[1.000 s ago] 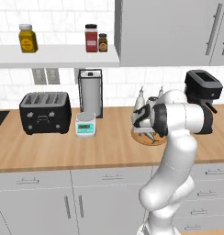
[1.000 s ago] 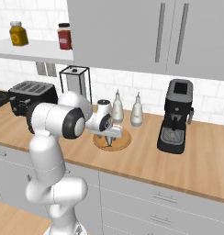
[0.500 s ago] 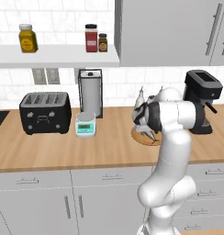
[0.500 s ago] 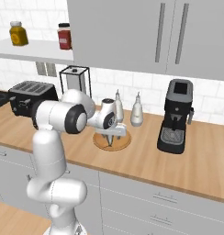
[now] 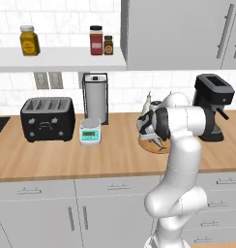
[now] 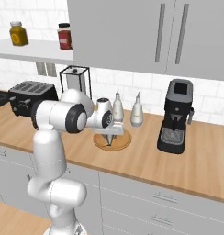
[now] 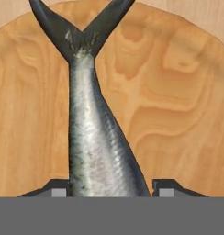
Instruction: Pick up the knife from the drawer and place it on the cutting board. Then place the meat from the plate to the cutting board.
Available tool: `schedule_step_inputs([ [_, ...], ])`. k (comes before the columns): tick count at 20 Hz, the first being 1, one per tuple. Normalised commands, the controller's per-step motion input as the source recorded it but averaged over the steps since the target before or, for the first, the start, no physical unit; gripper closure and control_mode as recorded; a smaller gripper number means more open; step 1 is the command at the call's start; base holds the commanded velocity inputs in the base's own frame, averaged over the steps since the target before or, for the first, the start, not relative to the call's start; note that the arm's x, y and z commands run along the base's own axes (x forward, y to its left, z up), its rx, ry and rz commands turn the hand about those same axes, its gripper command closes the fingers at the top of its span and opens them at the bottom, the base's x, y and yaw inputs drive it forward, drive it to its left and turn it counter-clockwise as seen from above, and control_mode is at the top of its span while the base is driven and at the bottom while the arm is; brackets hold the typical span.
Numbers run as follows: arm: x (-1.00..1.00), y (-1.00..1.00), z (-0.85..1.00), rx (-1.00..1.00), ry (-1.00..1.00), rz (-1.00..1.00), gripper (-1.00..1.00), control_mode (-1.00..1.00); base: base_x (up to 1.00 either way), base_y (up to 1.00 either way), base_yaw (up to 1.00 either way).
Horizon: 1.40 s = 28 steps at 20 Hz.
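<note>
The wooden bench (image 5: 66,157) is seen carrying a black toaster (image 5: 46,118), a coffee machine (image 6: 175,117), a small scale (image 5: 90,131) and a round light-tan disc (image 6: 113,140), which serves as the plate. The white arm (image 5: 180,145) is bent down over that disc. The meat, a silver-grey fish (image 7: 95,137), is shown lying on the disc with its forked tail away from the hand. The gripper (image 7: 109,188) is lowered over the fish, one dark fingertip (image 7: 166,189) on each side of its body; the fingers are set part-way in, and whether they are pressing on the fish cannot be told. A slip is judged the main risk: the tapering, rounded body could slide out during lifting.
</note>
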Motion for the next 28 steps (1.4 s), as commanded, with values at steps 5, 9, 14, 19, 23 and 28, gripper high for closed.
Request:
schedule_step_inputs([
  [5,-0.13,0.02,0.1,0.0,0.0,0.0,1.0,-1.0,0.0,0.0,0.0],
  [9,-0.63,0.24,0.94,0.0,0.0,0.02,1.0,-1.0,0.0,0.0,0.0],
  [14,-0.98,0.04,0.95,-0.02,0.0,0.07,1.0,-1.0,0.0,0.0,0.0],
  [19,-1.0,0.0,0.9,-0.02,-0.06,0.11,1.0,-1.0,0.0,0.0,0.0],
  [23,-1.0,0.0,0.63,-0.04,-0.1,0.17,1.0,-1.0,0.0,0.0,0.0],
  [28,-1.0,-0.01,0.36,-0.01,-0.37,0.14,1.0,-1.0,0.0,0.0,0.0],
])
